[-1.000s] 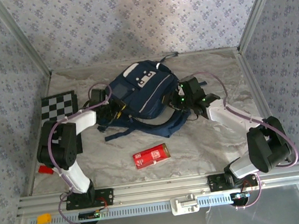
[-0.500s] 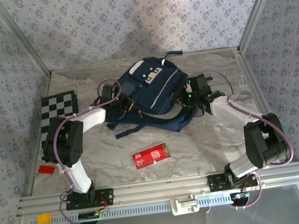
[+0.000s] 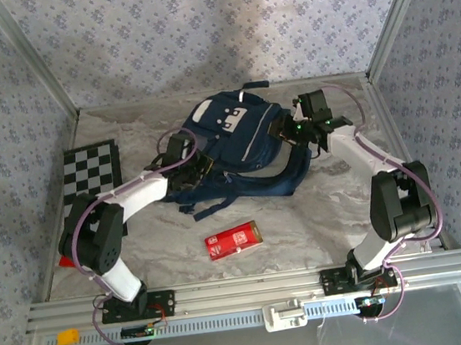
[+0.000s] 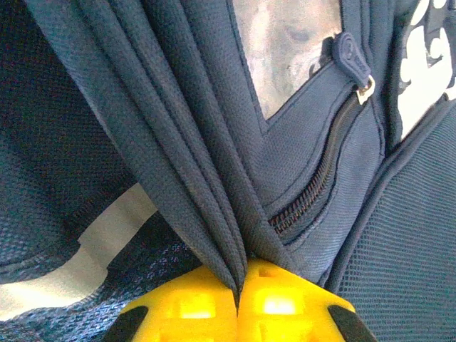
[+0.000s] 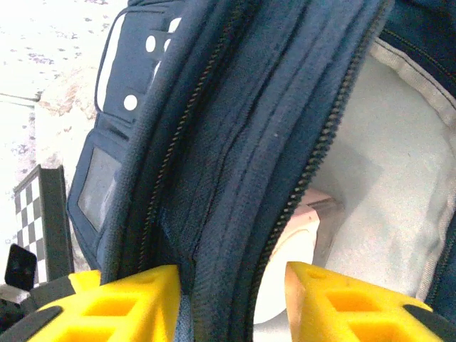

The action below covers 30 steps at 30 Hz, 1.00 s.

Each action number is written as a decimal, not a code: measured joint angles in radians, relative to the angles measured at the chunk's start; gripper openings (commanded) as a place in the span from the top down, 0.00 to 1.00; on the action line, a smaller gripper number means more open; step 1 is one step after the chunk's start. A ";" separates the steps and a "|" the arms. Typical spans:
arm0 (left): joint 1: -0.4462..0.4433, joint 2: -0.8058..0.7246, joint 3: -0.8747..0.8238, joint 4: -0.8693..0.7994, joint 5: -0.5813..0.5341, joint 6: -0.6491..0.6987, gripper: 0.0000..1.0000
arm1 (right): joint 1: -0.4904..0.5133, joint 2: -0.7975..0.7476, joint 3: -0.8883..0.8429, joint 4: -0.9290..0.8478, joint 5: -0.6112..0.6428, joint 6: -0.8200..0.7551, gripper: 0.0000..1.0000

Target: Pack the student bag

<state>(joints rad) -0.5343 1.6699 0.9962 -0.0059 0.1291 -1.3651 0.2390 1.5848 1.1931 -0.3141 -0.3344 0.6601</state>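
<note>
The left gripper [image 4: 239,285] now clamps a fold of the bag [image 3: 234,134], which is still at the far middle. The right gripper [image 5: 231,278] has spread its fingers astride the zip rim, likely readying the opening.

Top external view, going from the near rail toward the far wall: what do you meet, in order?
orange block on the rail → red carton → student bag
</note>
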 measured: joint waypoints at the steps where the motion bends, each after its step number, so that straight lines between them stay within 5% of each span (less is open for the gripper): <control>1: -0.003 0.000 -0.004 0.000 -0.002 -0.010 1.00 | 0.008 -0.012 0.000 -0.028 0.020 -0.018 0.42; 8: -0.005 -0.008 -0.006 -0.006 -0.007 -0.035 1.00 | 0.079 -0.238 -0.097 -0.226 0.208 -0.078 0.29; 13: -0.005 -0.018 -0.006 -0.012 -0.007 -0.043 1.00 | 0.284 -0.292 -0.102 -0.352 0.395 -0.062 0.34; 20: -0.011 -0.047 -0.006 -0.020 -0.007 -0.047 1.00 | 0.559 -0.080 -0.042 -0.310 0.473 0.011 0.51; 30: -0.011 -0.060 -0.012 -0.016 -0.003 -0.051 1.00 | 0.624 0.154 0.093 -0.107 0.506 0.059 0.65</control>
<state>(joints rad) -0.5457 1.6100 0.9840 -0.0219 0.1257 -1.4158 0.8635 1.7390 1.2858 -0.4213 0.1719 0.7193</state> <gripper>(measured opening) 0.047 0.359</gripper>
